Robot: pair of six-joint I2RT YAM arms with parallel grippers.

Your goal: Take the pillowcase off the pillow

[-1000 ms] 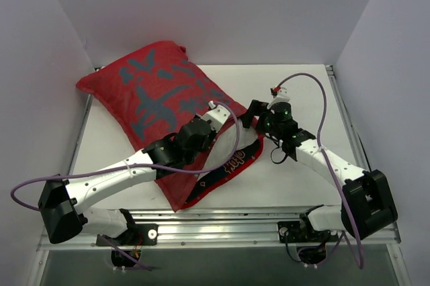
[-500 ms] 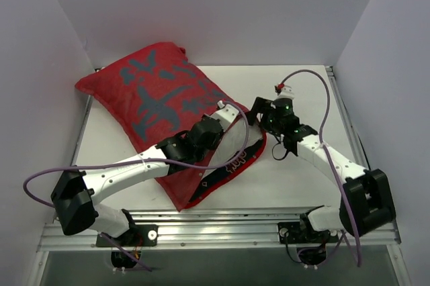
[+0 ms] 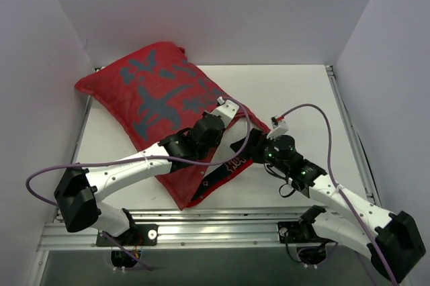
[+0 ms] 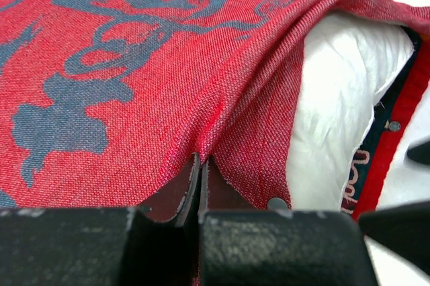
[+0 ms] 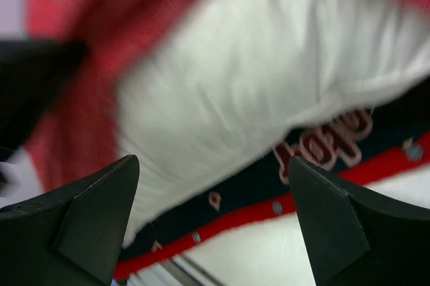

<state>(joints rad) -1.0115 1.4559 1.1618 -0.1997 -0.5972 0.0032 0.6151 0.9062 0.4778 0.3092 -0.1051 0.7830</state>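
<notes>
The red pillowcase (image 3: 154,98) with dark grey marks lies slanted from the back left corner to the table's front middle. Its open end, with a dark inner flap (image 3: 222,172), faces right. My left gripper (image 3: 225,108) is shut on a pinched fold of the case's top layer (image 4: 201,165) near the opening. The white pillow (image 4: 342,91) shows inside the opening, and in the right wrist view (image 5: 235,78). My right gripper (image 3: 245,148) is open and empty, its jaws (image 5: 209,162) wide apart just in front of the exposed pillow and the flap (image 5: 316,158).
White walls close in the table on the left, back and right. A metal rail (image 3: 222,222) runs along the front edge. Purple cables (image 3: 322,115) loop over both arms. Bare white table (image 3: 302,91) lies to the right of the pillowcase.
My right arm has swung from the back right toward the front, bringing its open gripper to the case's opening. My left gripper has shifted slightly farther back-right with the fabric.
</notes>
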